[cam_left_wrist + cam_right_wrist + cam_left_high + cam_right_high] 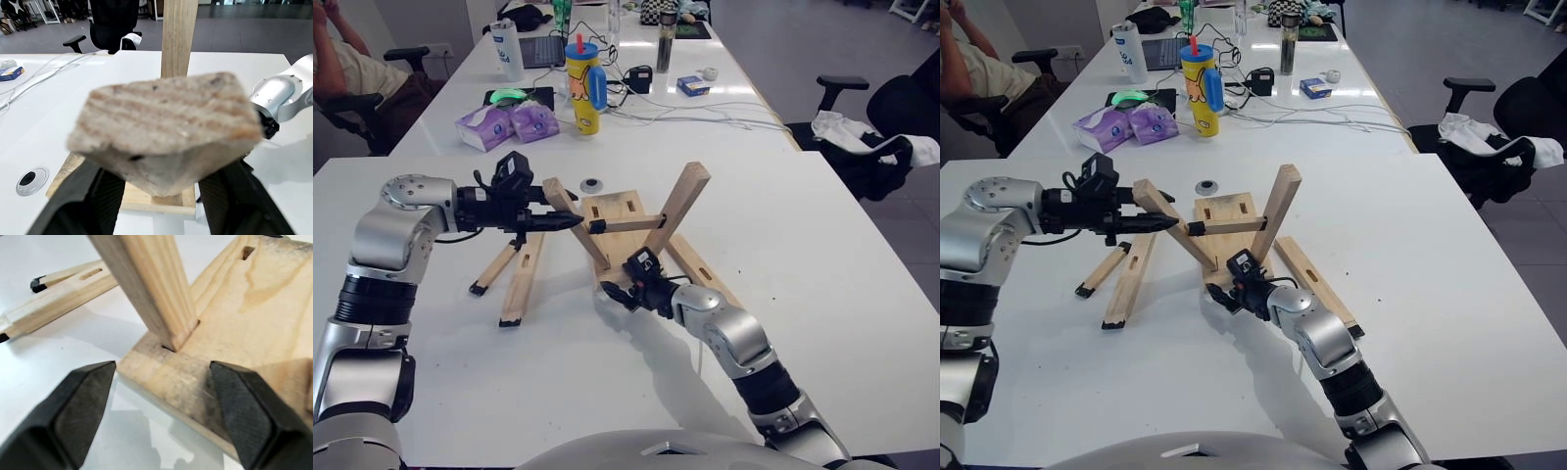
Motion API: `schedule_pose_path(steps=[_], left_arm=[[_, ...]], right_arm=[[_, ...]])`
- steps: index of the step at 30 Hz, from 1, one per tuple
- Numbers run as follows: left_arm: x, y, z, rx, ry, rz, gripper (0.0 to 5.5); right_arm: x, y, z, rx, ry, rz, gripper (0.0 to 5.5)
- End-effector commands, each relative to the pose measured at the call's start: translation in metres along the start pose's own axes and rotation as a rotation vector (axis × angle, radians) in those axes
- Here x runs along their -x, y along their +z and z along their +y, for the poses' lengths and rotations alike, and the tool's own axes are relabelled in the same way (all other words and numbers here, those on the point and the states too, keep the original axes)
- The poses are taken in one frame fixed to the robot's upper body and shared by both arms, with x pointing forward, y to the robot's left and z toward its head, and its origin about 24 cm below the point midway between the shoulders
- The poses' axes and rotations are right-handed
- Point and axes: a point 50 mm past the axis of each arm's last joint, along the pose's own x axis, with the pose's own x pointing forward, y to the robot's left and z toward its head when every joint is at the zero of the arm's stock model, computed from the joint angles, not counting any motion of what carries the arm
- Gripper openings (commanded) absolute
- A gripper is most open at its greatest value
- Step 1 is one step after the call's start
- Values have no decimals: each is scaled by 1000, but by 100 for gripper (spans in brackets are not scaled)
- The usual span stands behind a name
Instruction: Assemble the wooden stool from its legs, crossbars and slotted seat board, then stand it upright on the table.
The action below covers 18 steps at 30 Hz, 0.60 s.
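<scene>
Nothing pins the seat board (622,208)
Left gripper (570,222) clamps the leg (592,245); right gripper (617,294) gapes at its six o'clock edge. A shove might skid it, unseating the crossbar (626,225).

Free surface (842,245) far right of the board (612,209) and in front of it. Above the board, blocked by two tilted legs (680,206) and a crossbar (631,224) between. Left of it, blocked by a loose leg and a loose crossbar.
</scene>
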Motion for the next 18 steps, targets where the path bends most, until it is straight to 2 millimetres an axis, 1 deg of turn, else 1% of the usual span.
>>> schedule_pose_path(steps=[1,3,7,11,13,15,17,18], left_arm=[[-9,-40,-19,141,-59,51,202],[-5,-46,-23,138,-59,65,202],[-1,-48,-27,131,-57,64,202],[-16,-43,-25,99,-74,41,202],[-22,-45,-21,107,-56,37,202],[-22,-51,-16,133,-18,42,202],[-21,-57,-14,148,8,51,202],[-20,-59,-13,155,16,54,202]], right_arm=[[-2,-42,3,-105,19,196,358],[-2,-42,3,-113,19,195,358],[-2,-44,1,-120,20,202,358],[-2,-47,0,-122,20,210,358],[-3,-48,1,-123,32,210,358],[-4,-48,1,-121,44,200,331],[-3,-43,2,-97,65,139,296],[-1,-35,3,-107,74,67,282]])
